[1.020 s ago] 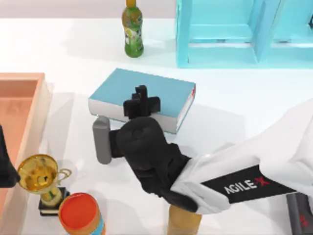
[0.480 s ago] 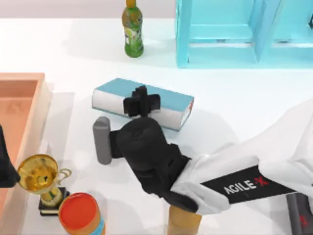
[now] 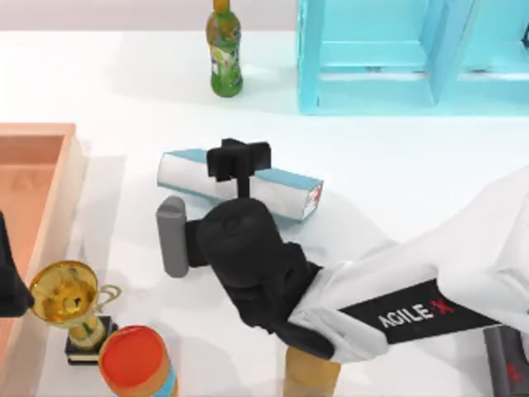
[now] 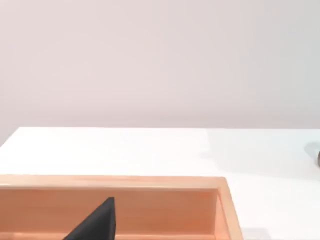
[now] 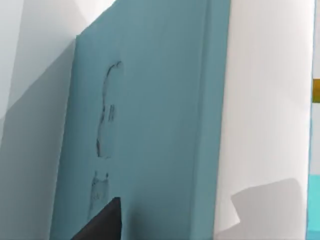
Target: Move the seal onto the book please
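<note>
White desk under both AgileX arms. My right gripper [image 3: 238, 159] sits against the upper edge of the book [image 3: 285, 188], left of the desk's middle; I cannot tell whether its jaws are apart or clamped. The book is tipped up on its long edge, teal cover close in the right wrist view [image 5: 150, 125]. The right arm reaches in from the lower right, wrist angled toward the far side. My left gripper [image 3: 8, 285] is parked at the left edge beside the wooden tray [image 3: 50, 141], jaws hard to make out. Near the front stand a gold trophy [image 3: 70, 302], an orange-lidded jar [image 3: 136, 360] and a tan cylinder [image 3: 310, 376], partly cut off.
</note>
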Available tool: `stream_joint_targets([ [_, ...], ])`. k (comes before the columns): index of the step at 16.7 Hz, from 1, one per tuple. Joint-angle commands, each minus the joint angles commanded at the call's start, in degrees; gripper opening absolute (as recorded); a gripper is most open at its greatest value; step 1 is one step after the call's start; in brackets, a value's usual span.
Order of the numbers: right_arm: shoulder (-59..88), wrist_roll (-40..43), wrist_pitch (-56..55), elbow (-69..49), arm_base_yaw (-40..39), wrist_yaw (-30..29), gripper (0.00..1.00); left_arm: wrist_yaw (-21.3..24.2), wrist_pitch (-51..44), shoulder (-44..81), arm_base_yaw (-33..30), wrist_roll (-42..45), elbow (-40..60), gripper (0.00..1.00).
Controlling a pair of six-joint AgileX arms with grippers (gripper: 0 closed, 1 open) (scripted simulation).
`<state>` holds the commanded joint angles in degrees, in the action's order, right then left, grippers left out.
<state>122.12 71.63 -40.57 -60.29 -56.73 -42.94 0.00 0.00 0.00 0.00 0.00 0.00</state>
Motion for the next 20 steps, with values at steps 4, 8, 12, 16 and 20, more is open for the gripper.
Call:
stream_joint_targets([
  [4,0.08,-0.05,0.03,0.07,-0.04,0.01,1.00,0.00,0.00,0.00,0.00,0.00,0.00,1.00],
  [8,-3.70,-3.18,1.22,-1.52,-3.10,-3.88,1.00,0.00,0.00,0.00,0.00,0.00,0.00,1.00],
  [12,-11.37,-9.96,5.85,-0.03,-9.86,-12.04,1.00,0.00,0.00,0.00,0.00,0.00,0.00,1.00],
  [16,-15.15,-15.14,10.95,5.74,-17.31,-18.63,1.00,0.00,0.00,0.00,0.00,0.00,0.00,1.00],
  [20,-12.51,-16.68,13.50,11.03,-21.81,-19.62,1.00,0.00,0.00,0.00,0.00,0.00,0.00,1.00],
])
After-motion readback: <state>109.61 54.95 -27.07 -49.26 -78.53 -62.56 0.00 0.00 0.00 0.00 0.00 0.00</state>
